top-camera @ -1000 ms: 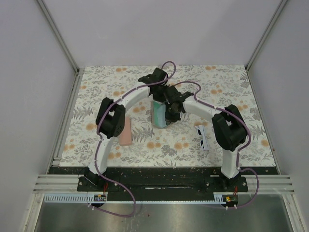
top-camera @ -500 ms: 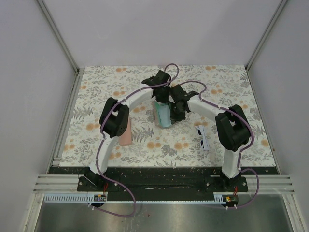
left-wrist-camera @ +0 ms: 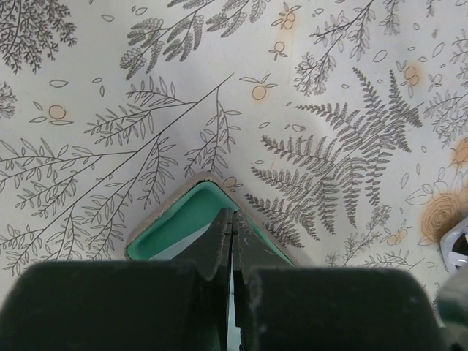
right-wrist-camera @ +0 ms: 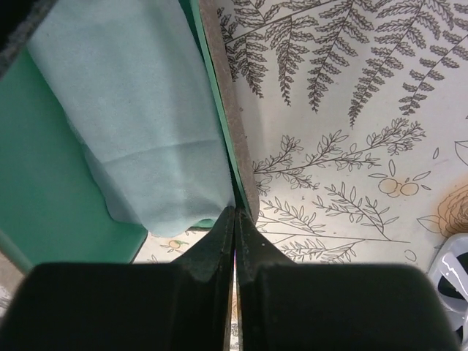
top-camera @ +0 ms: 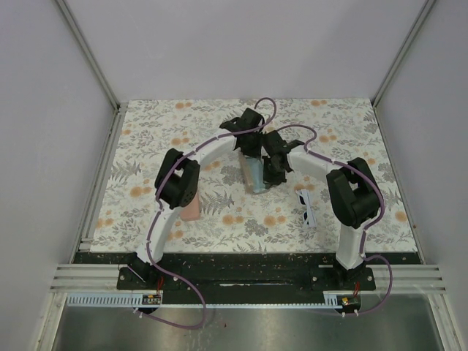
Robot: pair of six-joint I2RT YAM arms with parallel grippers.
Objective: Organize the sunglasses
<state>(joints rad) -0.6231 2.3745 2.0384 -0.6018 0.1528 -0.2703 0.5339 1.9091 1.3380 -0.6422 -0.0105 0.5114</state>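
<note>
— So, where are the white-framed sunglasses (top-camera: pixel 306 207) lying?

— They are lying flat on the flowered counter (top-camera: pixel 146 146), right of the middle, near the right arm and well apart from both claws. Nothing is holding them.

— And what are the claws doing?

— Both are meeting over the open case (top-camera: pixel 254 175) in the middle, which is tan outside and green inside. The left claw (left-wrist-camera: pixel 232 219) is showing its fingers pressed together, hanging over a corner of the green lining. The right claw (right-wrist-camera: pixel 234 216) is squeezed closed as well, its tips touching the case's rim. Whether it is pinching that rim, I cannot tell.

— Is anything lying in the case?

— A light blue cloth (right-wrist-camera: pixel 139 131) is draping over the lining. A pink case (top-camera: pixel 190 210) is lying by the left arm.
</note>
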